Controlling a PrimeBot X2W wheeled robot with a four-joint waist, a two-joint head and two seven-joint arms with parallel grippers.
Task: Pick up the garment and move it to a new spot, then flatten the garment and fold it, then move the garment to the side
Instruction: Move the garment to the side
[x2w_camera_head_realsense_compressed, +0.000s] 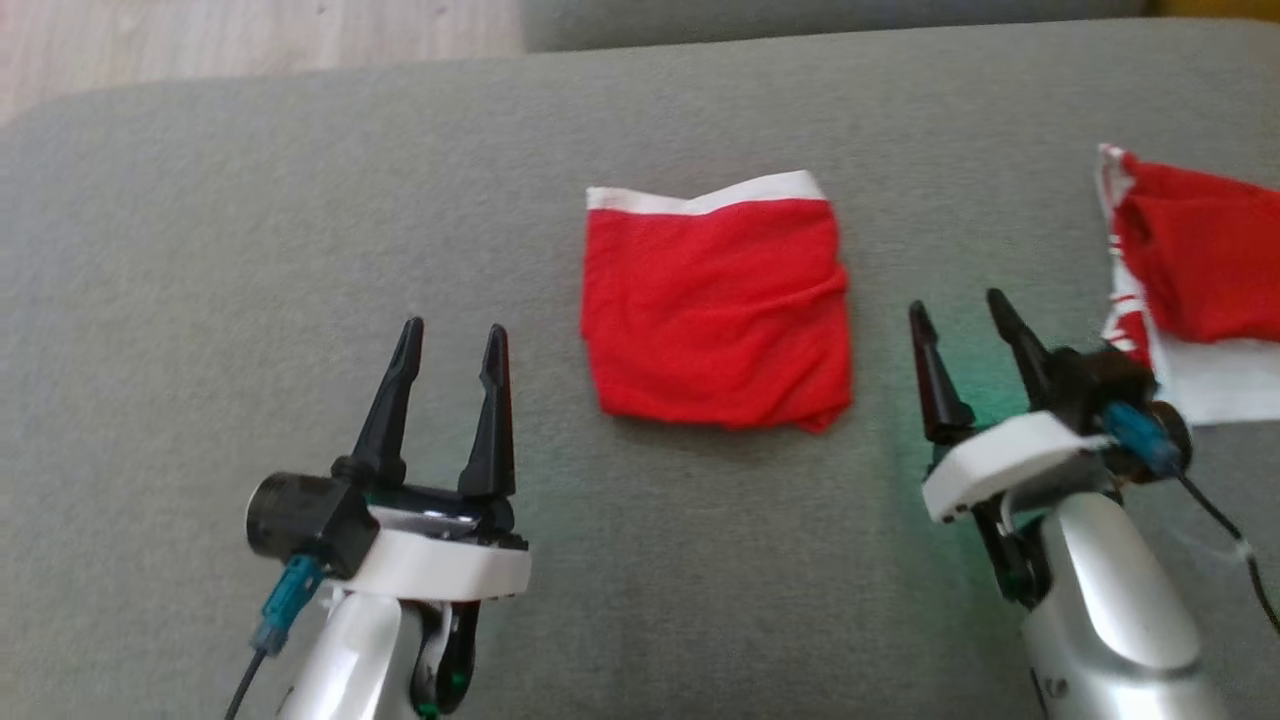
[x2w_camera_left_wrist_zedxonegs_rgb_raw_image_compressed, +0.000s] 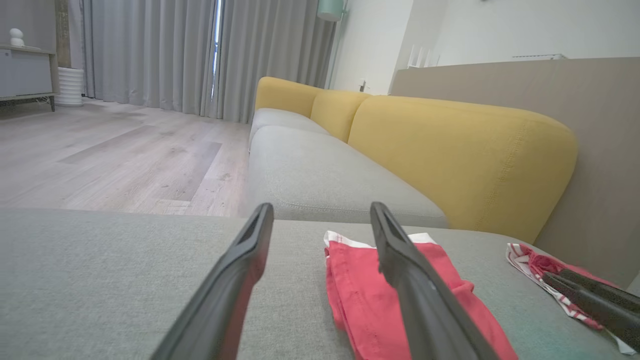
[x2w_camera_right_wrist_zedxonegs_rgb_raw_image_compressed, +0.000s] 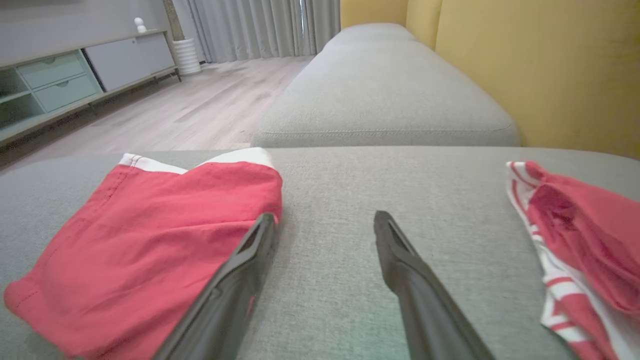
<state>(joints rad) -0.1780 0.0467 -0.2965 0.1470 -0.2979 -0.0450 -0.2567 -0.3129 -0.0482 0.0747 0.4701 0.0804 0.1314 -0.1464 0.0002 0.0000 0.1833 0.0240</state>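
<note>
Nearest to us, at the lower left of the head view, the left gripper (x2w_camera_head_realsense_compressed: 455, 328) is hovering over the grey sofa cushion (x2w_camera_head_realsense_compressed: 200, 220), its jaws standing wide apart and holding nothing. At the lower right, the right gripper (x2w_camera_head_realsense_compressed: 955, 300) is likewise showing jaws apart and empty.

Between the two and a little further up, the garment (x2w_camera_head_realsense_compressed: 715, 310) is lying at the centre of the frame. It is a red piece folded to a rough square, with a white waistband (x2w_camera_head_realsense_compressed: 705, 195) running along its far edge and wrinkles crossing its right half. Neither gripper is touching it. In the right wrist view it is sitting at the lower left, just beside that gripper.

We are judging the fold as done and the move to the side as the step outstanding. The cloth is looking light, soft and limp, so it is likely to sag and shed its layers if pinched by the top ply alone. We are recommending a hold at the two near corners, through every layer, the bunched lower-right corner (x2w_camera_head_realsense_compressed: 822, 415) offering the thicker bite.

At the right edge of the frame, a second red-and-white garment (x2w_camera_head_realsense_compressed: 1190, 250) is lying crumpled. At the upper left, pale wooden floor (x2w_camera_head_realsense_compressed: 200, 40) is showing beyond the cushion.
</note>
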